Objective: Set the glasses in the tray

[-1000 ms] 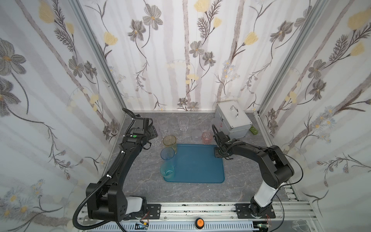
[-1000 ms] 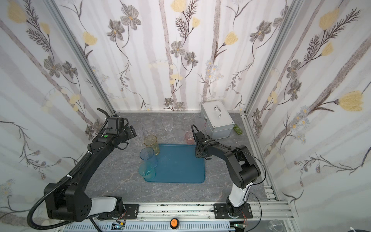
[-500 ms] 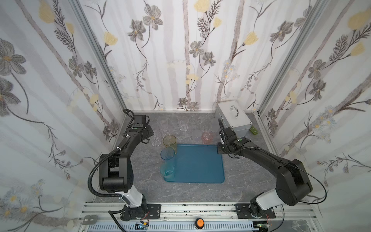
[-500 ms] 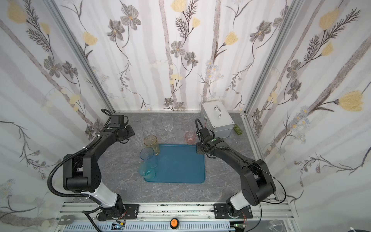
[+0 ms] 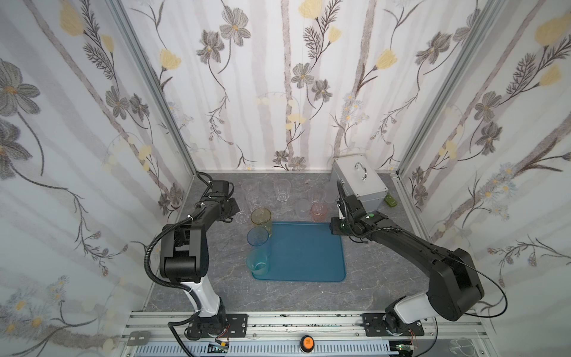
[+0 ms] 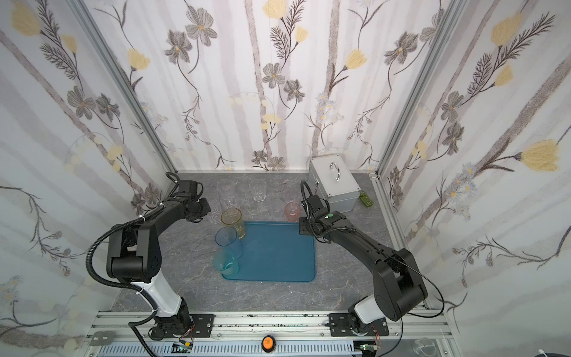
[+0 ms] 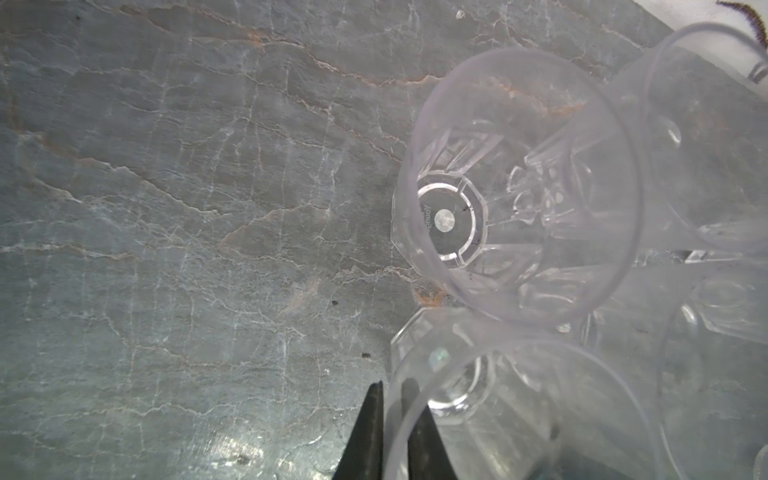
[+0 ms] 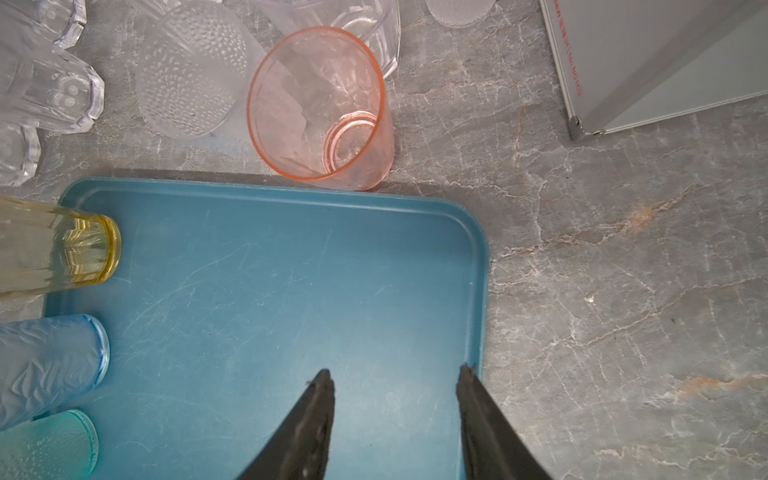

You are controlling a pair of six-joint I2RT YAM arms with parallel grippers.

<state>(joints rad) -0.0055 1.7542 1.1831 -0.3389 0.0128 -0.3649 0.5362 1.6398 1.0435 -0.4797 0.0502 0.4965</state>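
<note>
In the left wrist view my left gripper (image 7: 392, 399) is shut on the wall of a clear faceted glass (image 7: 498, 415), one finger outside and one inside the rim. That glass (image 5: 241, 216) stands left of the teal-blue tray (image 5: 309, 253). Along the tray's left side stand an amber glass (image 5: 261, 218), a blue glass (image 5: 258, 236) and a teal glass (image 5: 257, 262). My right gripper (image 8: 395, 374) hangs open and empty over the tray's (image 8: 291, 291) far right corner. A pink glass (image 8: 320, 104) stands just beyond the tray's far edge.
More clear glasses (image 5: 282, 190) and a frosted one (image 5: 302, 207) crowd the table behind the tray. A second clear glass (image 7: 519, 199) stands close to the held one. A silver metal case (image 5: 358, 182) stands at the back right, with a small green object (image 5: 391, 201) beside it.
My left jaws have closed onto the clear glass's wall. The right jaws opened slightly wider and stay over the tray's far right corner.
</note>
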